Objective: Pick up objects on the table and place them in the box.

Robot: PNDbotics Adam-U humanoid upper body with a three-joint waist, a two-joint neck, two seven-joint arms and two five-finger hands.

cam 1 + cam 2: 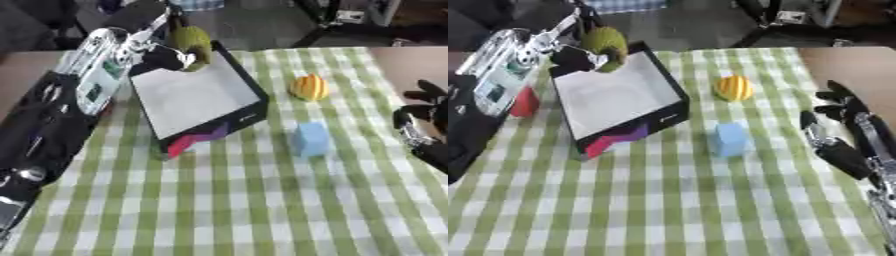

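A black box (pixel 250 90) with a white inside lies askew on the checked cloth at the upper left. Over its far corner my left hand (pixel 164 56) is curled round a rounded olive-green object (pixel 192 41), holding it just above the box's rim. To the right of the box an orange-yellow ribbed ball (pixel 309 87) rests on the cloth. A light blue cube (pixel 311 138) stands a little nearer than the ball. My right hand (pixel 842 120) is at the right edge, fingers spread and holding nothing, well apart from the cube.
A green-and-white checked cloth (pixel 227 200) covers the table, with bare brown tabletop (pixel 411 62) at the far right. A small red thing (pixel 525 102) lies left of the box under my left arm. The box's front face shows red and purple patches (pixel 197 140).
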